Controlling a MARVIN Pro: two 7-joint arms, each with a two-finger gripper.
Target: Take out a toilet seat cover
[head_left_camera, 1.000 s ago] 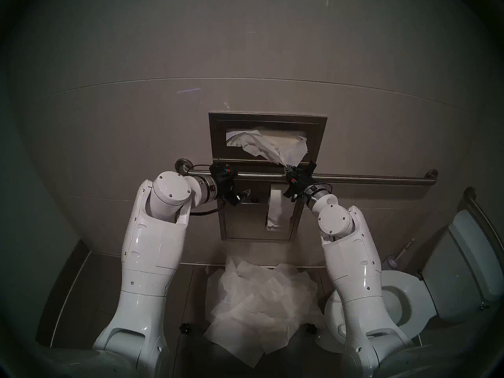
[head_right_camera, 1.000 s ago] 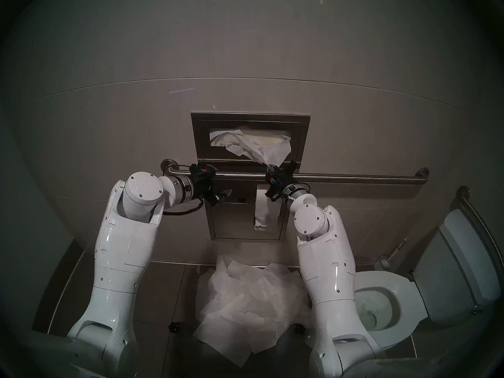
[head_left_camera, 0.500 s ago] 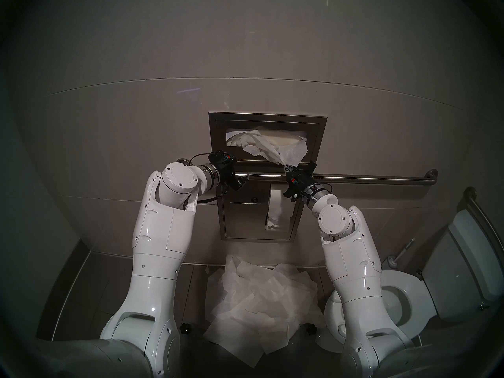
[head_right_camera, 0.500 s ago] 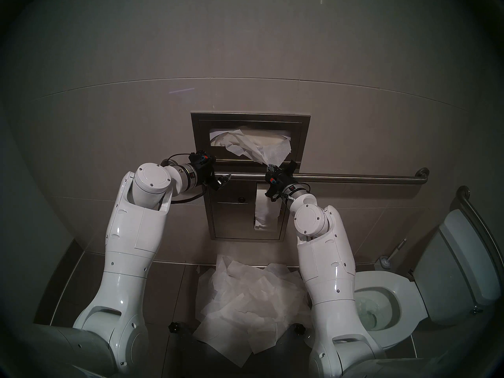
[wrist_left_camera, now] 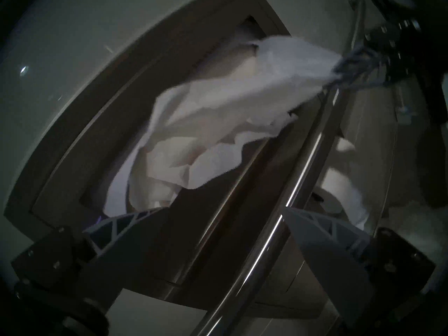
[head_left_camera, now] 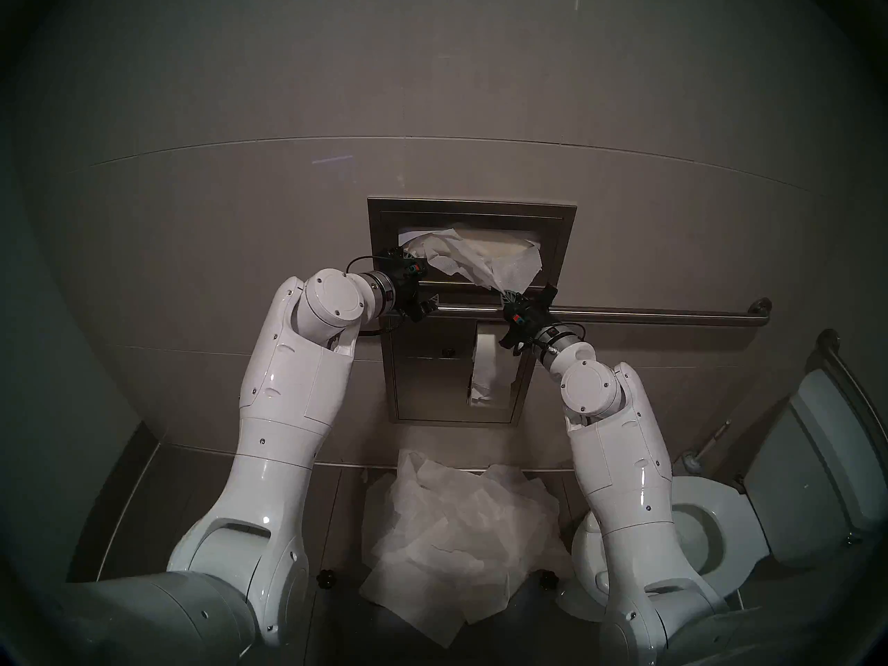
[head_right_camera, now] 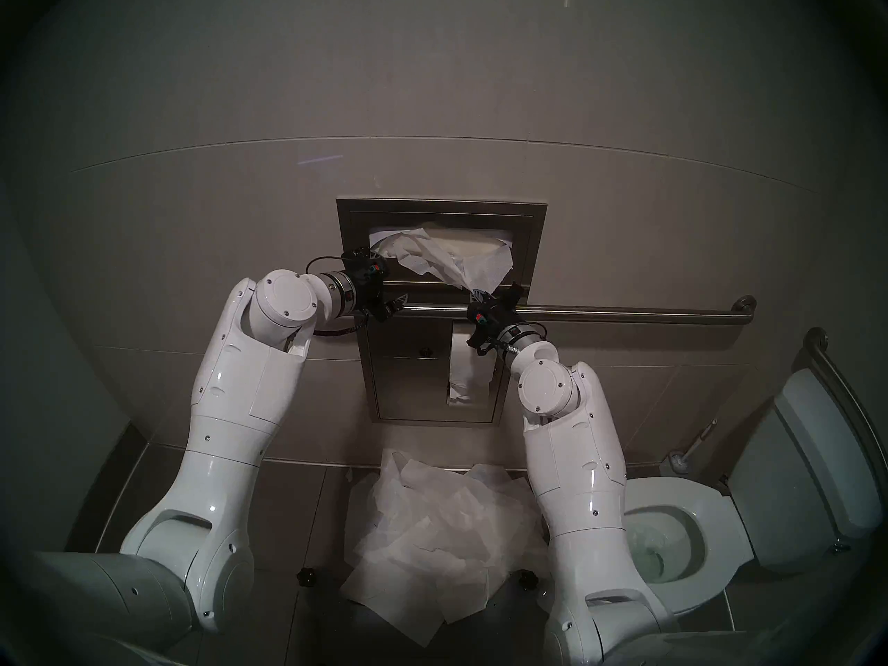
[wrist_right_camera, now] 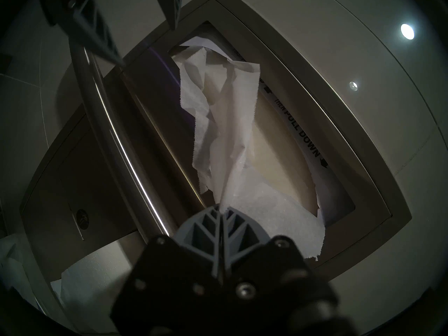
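The toilet seat cover (head_left_camera: 461,261) is a wrinkled white tissue sheet hanging partway out of the steel wall dispenser (head_left_camera: 471,207). My right gripper (head_left_camera: 508,296) is shut on the sheet's bunched lower right end, just above the grab bar; the right wrist view shows the paper (wrist_right_camera: 230,134) pinched between its closed fingers (wrist_right_camera: 221,208). My left gripper (head_left_camera: 421,276) stands open at the slot's left end. One of its fingers is by the sheet's left edge (wrist_left_camera: 218,114) and the other is over the bar. Nothing is between its fingers (wrist_left_camera: 221,211).
A steel grab bar (head_left_camera: 624,314) crosses the wall in front of the dispenser. A toilet paper roll (head_left_camera: 485,367) hangs in the lower compartment. Several loose sheets (head_left_camera: 456,540) are piled on the floor between my arms. A toilet (head_left_camera: 711,530) and a brush (head_left_camera: 692,461) stand at the right.
My left arm rose and swung right, bringing its open gripper from below the grab bar up to the slot's left end. The right gripper and the sheet stayed still.
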